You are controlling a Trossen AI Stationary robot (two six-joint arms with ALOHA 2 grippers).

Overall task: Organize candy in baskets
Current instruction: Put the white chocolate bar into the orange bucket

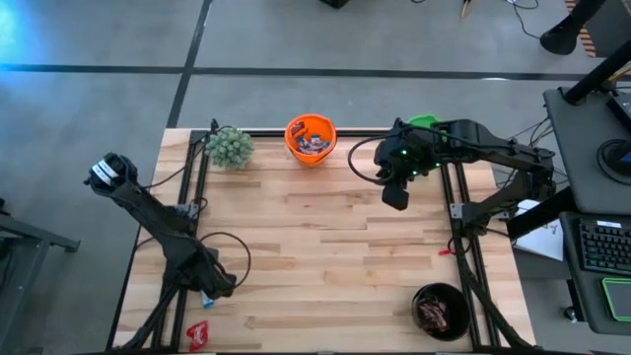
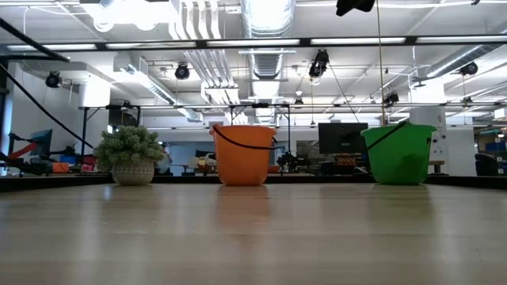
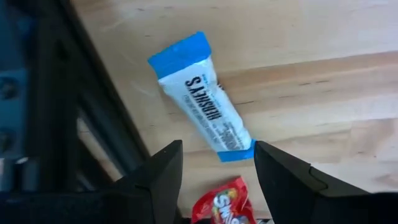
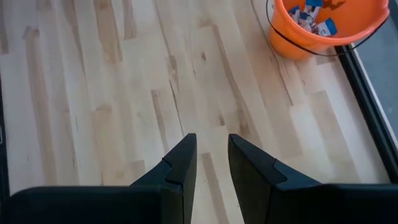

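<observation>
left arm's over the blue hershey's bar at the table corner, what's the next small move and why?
Probably lower the left gripper straight down and close on the blue-and-white candy bar. Its fingers stand open with the bar's near end between the tips, not yet gripped. A red candy lies just beside it, so keep the descent centred on the bar. The orange basket already holds blue-and-white wrappers.

Grey concrete floor [image 1: 89,108], ceiling ducts [image 2: 265,24], strip lights [image 2: 348,40], side desk [image 1: 582,148] with keyboard [image 1: 597,245]

Open tabletop [image 1: 325,247] between rim-side baskets [image 1: 311,139]
</observation>
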